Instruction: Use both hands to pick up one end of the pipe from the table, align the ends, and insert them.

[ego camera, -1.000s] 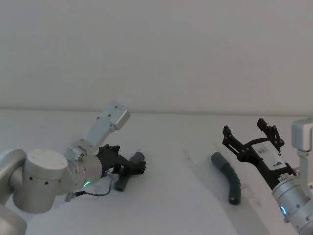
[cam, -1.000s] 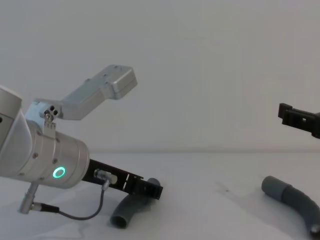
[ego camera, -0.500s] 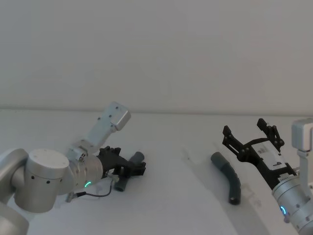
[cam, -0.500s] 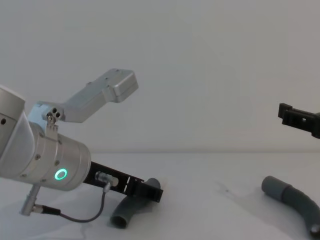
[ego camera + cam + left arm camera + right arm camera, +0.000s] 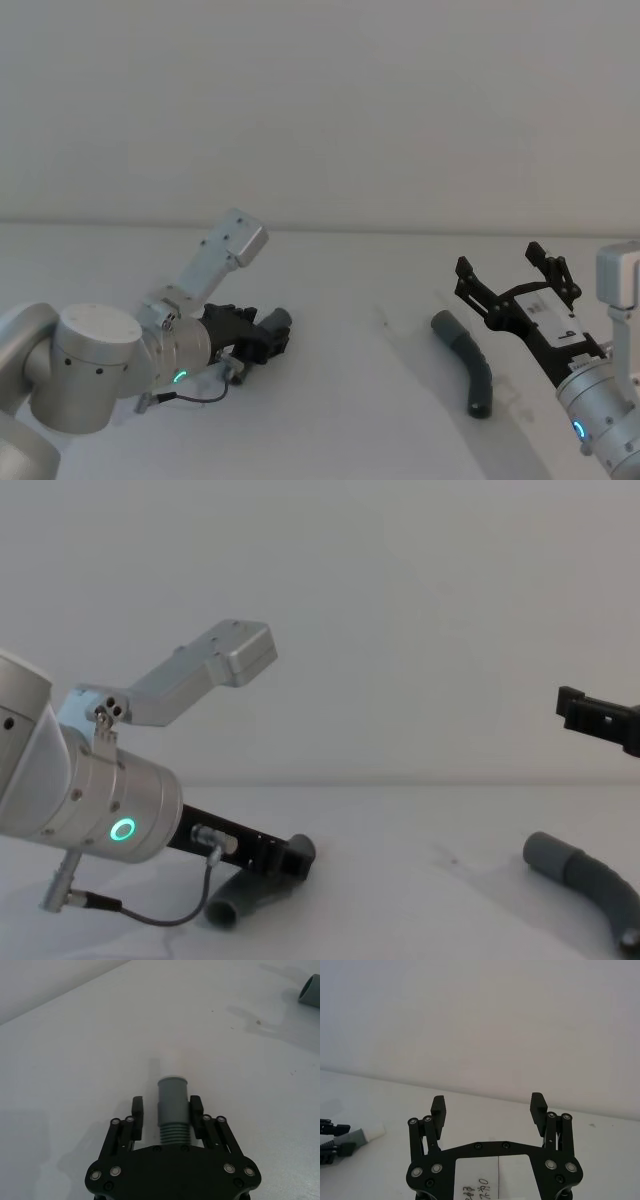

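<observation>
On the white table (image 5: 360, 410) lie two ribbed dark-grey pipe pieces. My left gripper (image 5: 268, 338) (image 5: 166, 1106) (image 5: 288, 858) is low over the table at the left and closing on the left pipe piece (image 5: 245, 895), which runs straight out between the fingers. Its grey cuff (image 5: 172, 1097) sticks out in front. The right pipe piece (image 5: 470, 365) (image 5: 590, 875) lies curved on the table. My right gripper (image 5: 505, 265) (image 5: 488, 1101) hangs open in the air just above and beside it, holding nothing.
The left arm's silver wrist and camera bracket (image 5: 205, 665) rise above the table at the left. A plain pale wall stands behind. The bare stretch of table between the two pipe pieces holds nothing but a few small marks (image 5: 385, 318).
My left gripper's fingers have drawn in on the left pipe piece, and that piece has swung into line with the gripper. The right gripper and right pipe piece have stayed still.
</observation>
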